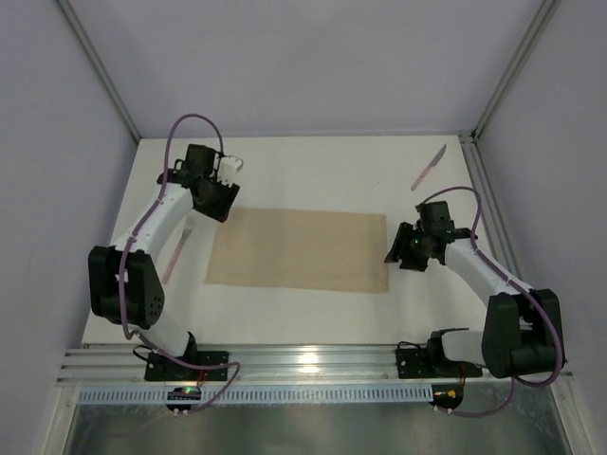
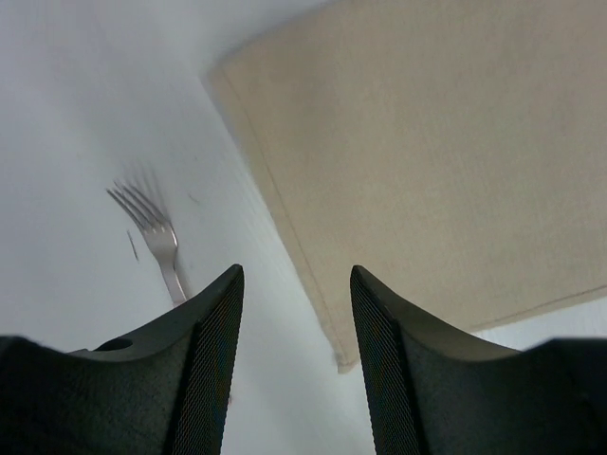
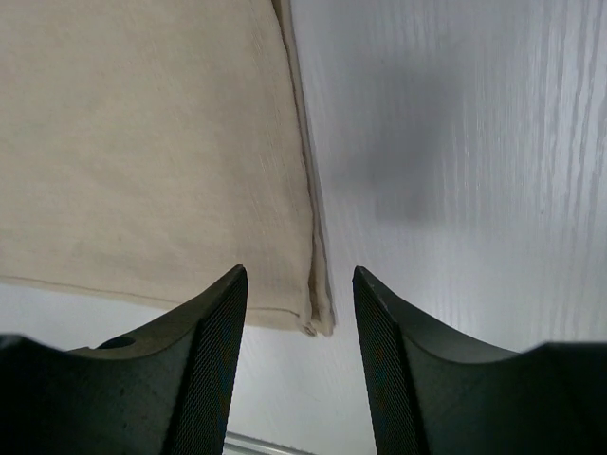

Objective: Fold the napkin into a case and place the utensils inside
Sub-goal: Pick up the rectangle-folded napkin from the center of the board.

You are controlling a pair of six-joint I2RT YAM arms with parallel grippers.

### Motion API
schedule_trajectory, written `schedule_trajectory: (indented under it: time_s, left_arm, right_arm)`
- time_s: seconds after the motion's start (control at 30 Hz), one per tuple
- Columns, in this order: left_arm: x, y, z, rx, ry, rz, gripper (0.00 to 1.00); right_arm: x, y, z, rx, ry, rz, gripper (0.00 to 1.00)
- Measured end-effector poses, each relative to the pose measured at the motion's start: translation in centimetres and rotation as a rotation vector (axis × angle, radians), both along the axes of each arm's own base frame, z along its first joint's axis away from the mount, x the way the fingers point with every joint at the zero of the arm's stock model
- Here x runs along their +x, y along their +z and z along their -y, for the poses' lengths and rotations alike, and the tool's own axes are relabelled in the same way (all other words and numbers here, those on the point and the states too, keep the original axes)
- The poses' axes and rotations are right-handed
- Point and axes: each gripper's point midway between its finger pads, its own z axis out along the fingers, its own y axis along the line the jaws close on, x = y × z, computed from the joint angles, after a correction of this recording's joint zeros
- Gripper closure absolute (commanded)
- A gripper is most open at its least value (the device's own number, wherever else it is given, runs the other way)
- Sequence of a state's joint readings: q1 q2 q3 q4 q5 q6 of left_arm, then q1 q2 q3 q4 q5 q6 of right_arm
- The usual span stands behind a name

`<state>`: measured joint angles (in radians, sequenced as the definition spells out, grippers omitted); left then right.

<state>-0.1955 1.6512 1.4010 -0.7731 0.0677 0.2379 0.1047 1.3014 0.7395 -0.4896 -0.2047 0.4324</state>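
Napkin looks folded once into a flat rectangle, laid between the left gripper and right gripper. Both are seen with jaws apart and nothing held. No case is formed yet, and the fork is left just beside the left gripper and the knife well beyond the right one, so most of it's not done.

Fork: tines are smeared by blur in the left wrist view; the handle is hidden behind a finger of the left end effector. Napkin: cut off by the top and right edges there, and by the top and left edges in the right wrist view. Knife, near the far right corner of the desk: blade detail too small to be made out from overhead.
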Motion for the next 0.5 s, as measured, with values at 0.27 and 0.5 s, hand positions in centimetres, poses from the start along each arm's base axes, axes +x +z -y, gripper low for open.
schedule_trajectory:
  time_s: [0.27,0.5]
  left_arm:
    - [-7.9,-7.5,-4.7,0.066,0.083,-0.256,0.48]
    - [-8.7,-8.6,-5.4,0.066,0.100,-0.280,0.48]
  right_arm:
    - [-5.5,-3.1,-0.7,0.037,0.021,-0.126,0.53]
    - [-6.0,-4.1,-1.6,0.090,0.021,-0.151,0.59]
